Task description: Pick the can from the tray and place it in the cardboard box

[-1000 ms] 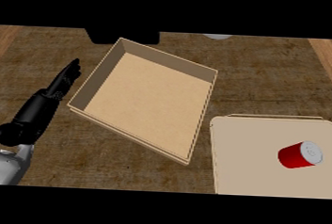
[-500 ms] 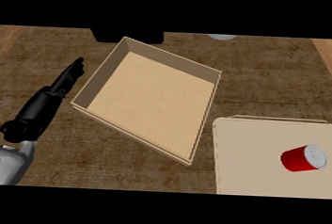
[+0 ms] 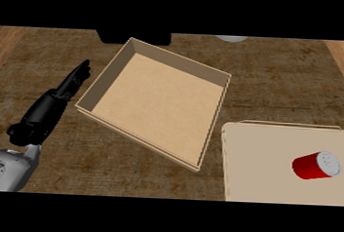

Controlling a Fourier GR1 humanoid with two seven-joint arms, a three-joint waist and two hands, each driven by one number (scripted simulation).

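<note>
Little has shifted since the earlier frames: only the left hand [image 3: 60, 96] has edged slightly along the cardboard box's [image 3: 157, 100] left wall, fingers straight, holding nothing. Far to its right the red can [image 3: 316, 166] lies on its side on the tray [image 3: 263, 166], silver end pointing right. No right hand shows, though that side looks nearer.

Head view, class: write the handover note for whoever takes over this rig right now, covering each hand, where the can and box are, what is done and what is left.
Left hand: open, fingers straight, beside the left wall of the cardboard box, holding nothing.
Right hand: not in view.
Can: red, lying on its side on the tray, at the view's right.
Box: open, nothing inside, left of the tray.
Done: nothing visible; the can is untouched.
Left: grasp the can, probably with the right hand since it lies on that side, carry it to the box, release it inside.
</note>
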